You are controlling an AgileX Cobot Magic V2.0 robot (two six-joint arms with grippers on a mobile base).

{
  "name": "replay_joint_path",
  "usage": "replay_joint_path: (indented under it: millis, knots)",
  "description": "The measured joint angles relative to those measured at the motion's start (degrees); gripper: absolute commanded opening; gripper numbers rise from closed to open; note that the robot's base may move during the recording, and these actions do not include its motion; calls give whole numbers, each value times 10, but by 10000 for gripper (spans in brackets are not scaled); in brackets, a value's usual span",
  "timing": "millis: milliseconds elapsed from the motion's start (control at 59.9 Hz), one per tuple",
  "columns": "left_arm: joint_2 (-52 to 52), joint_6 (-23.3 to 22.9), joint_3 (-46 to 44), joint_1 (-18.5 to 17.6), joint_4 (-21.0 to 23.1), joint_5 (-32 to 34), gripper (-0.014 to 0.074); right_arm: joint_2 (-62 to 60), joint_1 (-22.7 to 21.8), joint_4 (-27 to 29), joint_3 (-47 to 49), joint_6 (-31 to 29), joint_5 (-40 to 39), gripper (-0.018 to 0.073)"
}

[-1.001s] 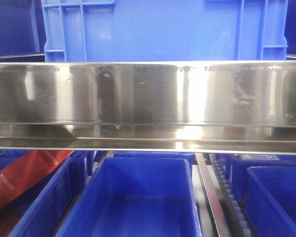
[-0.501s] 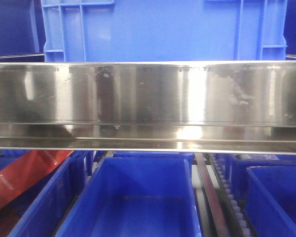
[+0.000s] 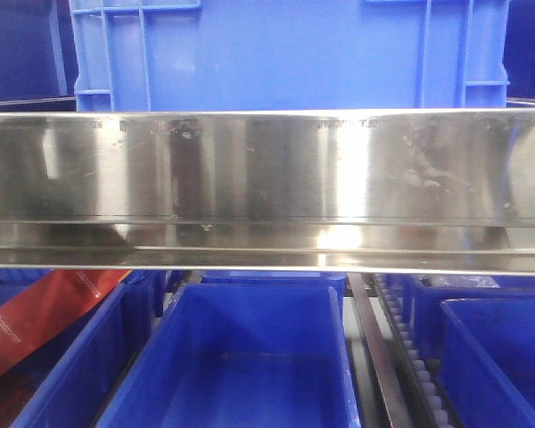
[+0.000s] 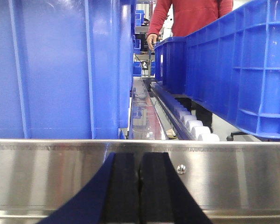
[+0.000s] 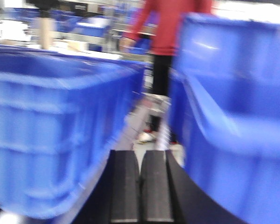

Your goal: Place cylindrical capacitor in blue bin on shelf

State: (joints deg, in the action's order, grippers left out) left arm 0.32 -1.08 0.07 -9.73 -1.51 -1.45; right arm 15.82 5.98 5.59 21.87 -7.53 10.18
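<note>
Filling the front view from edge to edge, the shiny stainless-steel shelf rail (image 3: 267,187) runs level across the middle, mirror-like with smudges and streaks. Above it stands a big blue plastic crate with ribbed walls (image 3: 285,53), its base hidden behind the rail. Below the rail sits an open blue plastic bin (image 3: 241,357), centre frame, interior bare as far as visible; another blue bin (image 3: 495,357) lies to its right, with a steel divider strip (image 3: 374,357) and a white roller track (image 3: 419,366) between them. A red-orange flat bag or sheet (image 3: 36,312) slants in the blue bin at lower left. Left wrist view: the left gripper (image 4: 140,186), black pads pressed flat together with nothing seen between them, sits right in front of a steel rail (image 4: 233,172) with a small screw (image 4: 180,169); blue crates stand either side beyond it, white rollers (image 4: 200,130) along the lane, and a person in a red top (image 4: 191,16) at the far end. Right wrist view is blurred: the right gripper (image 5: 141,186), pads also closed together and nothing visible between them, points down a gap between two blue crates toward the same red-topped person (image 5: 165,28). The cylindrical capacitor does not show in any view, so cannot tell where it is.
</note>
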Motion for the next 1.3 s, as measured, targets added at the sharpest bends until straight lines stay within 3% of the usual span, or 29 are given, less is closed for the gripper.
replay_joint_path:
  millis: [384, 601, 1301]
  knots:
    - [0, 0, 0, 0, 0, 0, -111, -141, -86, 29, -174, 0, -42, -132]
    - [0, 0, 0, 0, 0, 1, -111, -156, -91, 30, -217, 0, -65, -132]
    - [0, 0, 0, 0, 0, 1, -111, -156, -91, 34, -218, 0, -88, -132]
